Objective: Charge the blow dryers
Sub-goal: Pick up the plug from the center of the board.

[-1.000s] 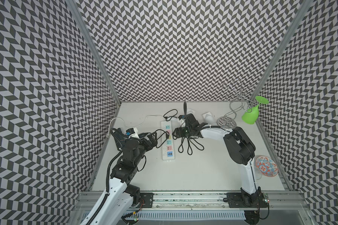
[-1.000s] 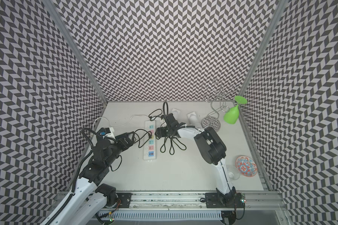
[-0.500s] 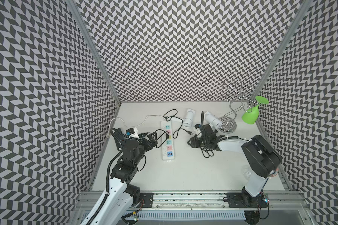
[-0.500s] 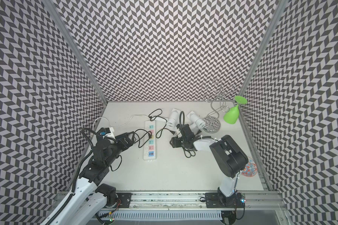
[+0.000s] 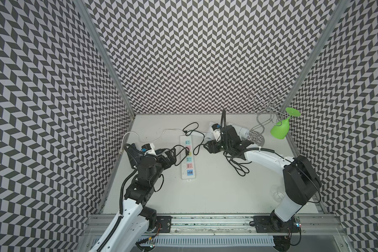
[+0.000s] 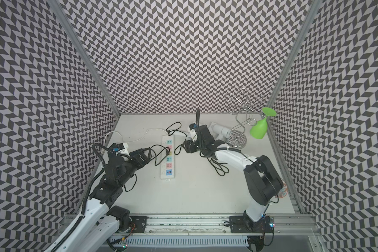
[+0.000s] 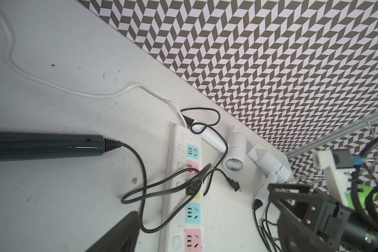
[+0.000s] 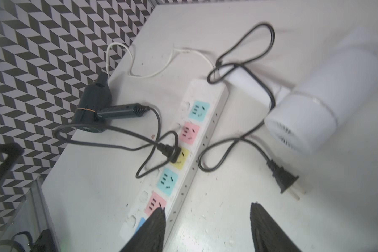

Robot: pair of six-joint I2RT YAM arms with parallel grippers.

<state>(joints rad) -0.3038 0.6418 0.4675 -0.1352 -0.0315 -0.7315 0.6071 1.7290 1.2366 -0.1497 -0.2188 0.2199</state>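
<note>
The left claw [image 5: 174, 155] stands spread and empty, just left of the power strip [image 5: 187, 172] at mid-frame in a top view. The black blow dryer [image 8: 92, 109] lies on the bench [image 8: 96, 196] beside the patterned wall [image 8: 31, 65] — its plug [image 8: 171, 152] seems seated in the yellow socket [image 8: 182, 162]. The right claw [image 8: 206, 206], spread, holds nothing — a white blow dryer [image 8: 303, 122] and a loose plug [image 8: 285, 182] lie near.

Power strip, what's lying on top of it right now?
A black plug sits at the yellow socket of the power strip, and its black cord loops across the strip. The plug covers its prongs, so seating can't be seen.
</note>
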